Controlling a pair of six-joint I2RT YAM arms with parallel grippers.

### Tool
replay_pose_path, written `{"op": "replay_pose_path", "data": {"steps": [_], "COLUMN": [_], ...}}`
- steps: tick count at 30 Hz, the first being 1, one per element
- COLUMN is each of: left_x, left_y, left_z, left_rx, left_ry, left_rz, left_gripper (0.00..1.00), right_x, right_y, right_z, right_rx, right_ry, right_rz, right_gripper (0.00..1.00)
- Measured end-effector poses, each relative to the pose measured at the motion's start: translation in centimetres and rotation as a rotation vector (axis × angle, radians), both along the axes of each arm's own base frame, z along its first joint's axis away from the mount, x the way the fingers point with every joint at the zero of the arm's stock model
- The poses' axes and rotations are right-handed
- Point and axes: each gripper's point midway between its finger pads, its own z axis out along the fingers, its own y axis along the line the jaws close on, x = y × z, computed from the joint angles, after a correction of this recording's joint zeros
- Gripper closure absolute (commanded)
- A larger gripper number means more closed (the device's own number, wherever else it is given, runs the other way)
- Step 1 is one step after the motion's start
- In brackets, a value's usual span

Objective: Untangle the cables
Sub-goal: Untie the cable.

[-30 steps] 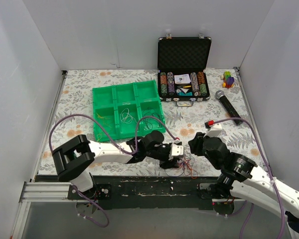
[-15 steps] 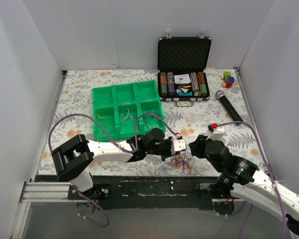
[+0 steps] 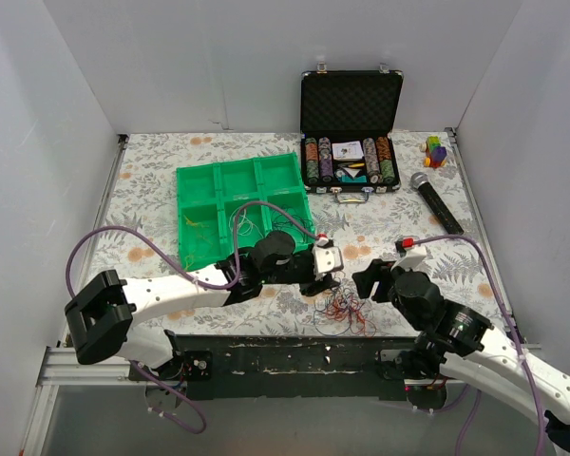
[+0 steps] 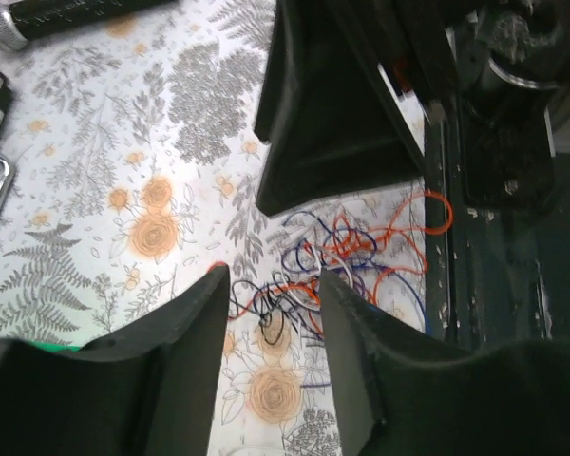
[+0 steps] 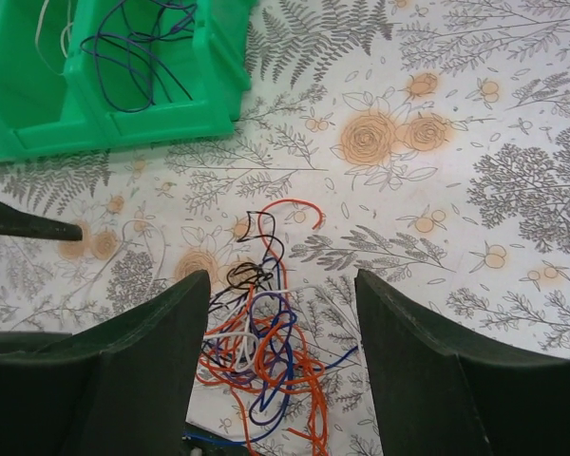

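The cables [image 3: 345,310] lie in a loose tangle of red, orange, blue, white and black wires on the floral table, close to its near edge. My left gripper [image 3: 331,278] hangs just behind and to the left of the tangle. In the left wrist view its jaws [image 4: 271,285] stand open with part of the tangle on the table showing between them. My right gripper [image 3: 363,282] is just right of the tangle. In the right wrist view its jaws [image 5: 280,280] are wide open above the cables [image 5: 266,351], touching none.
A green compartment tray [image 3: 185,176] behind the left arm holds loose wires, among them a blue one [image 5: 133,47]. An open black poker-chip case [image 3: 351,100], a microphone [image 3: 435,199] and a small coloured toy [image 3: 436,152] lie at the back right.
My left gripper has lifted off the tangle and moved toward the back of the table, shutting and then opening again. The right jaws have widened. The tangle lies more exposed.
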Motion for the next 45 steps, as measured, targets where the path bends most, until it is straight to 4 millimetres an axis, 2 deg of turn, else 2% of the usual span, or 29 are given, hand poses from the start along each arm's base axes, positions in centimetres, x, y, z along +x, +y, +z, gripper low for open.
{"op": "replay_pose_path", "data": {"steps": [4,12,18,21,27,33,37,41,45], "left_x": [-1.6,-3.6,-3.0,-2.6,-2.5,-2.3,-1.1,0.6,2.3], "left_y": [0.3,-0.1,-1.9,-2.7,-3.1,-2.8,-2.6,-2.0,-1.2], "left_z": [-1.7,-6.3,-8.3,-8.6,-8.5,-8.9,-8.4,-6.1,-2.5], "left_rx": [0.051,0.143,0.200,0.205,0.210,0.227,0.227,0.210,0.155], "left_ry": [0.091,0.325,0.409,0.423,0.431,0.405,0.326,0.232,0.195], "left_rz": [-0.053,-0.071,-0.055,-0.051,-0.048,-0.048,-0.023,0.001,0.044], "left_gripper": [0.47,0.46,0.54,0.65,1.00,1.00,1.00,1.00,1.00], "right_x": [0.2,0.7,0.8,0.7,0.7,0.7,0.6,0.7,0.9], "right_y": [-0.9,-3.5,-3.9,-4.0,-4.1,-4.2,-4.1,-3.5,-2.1], "right_z": [0.0,4.1,4.6,4.8,5.0,5.1,5.1,5.3,4.7], "right_rx": [-0.022,0.092,0.098,0.098,0.095,0.091,0.090,0.096,0.079], "right_ry": [0.012,-0.091,-0.108,-0.117,-0.131,-0.138,-0.138,-0.143,-0.143], "right_rz": [-0.046,-0.171,-0.184,-0.180,-0.175,-0.172,-0.167,-0.145,-0.092], "right_gripper": [0.28,0.28,0.28,0.28,0.28,0.27,0.24,0.15,0.11]}}
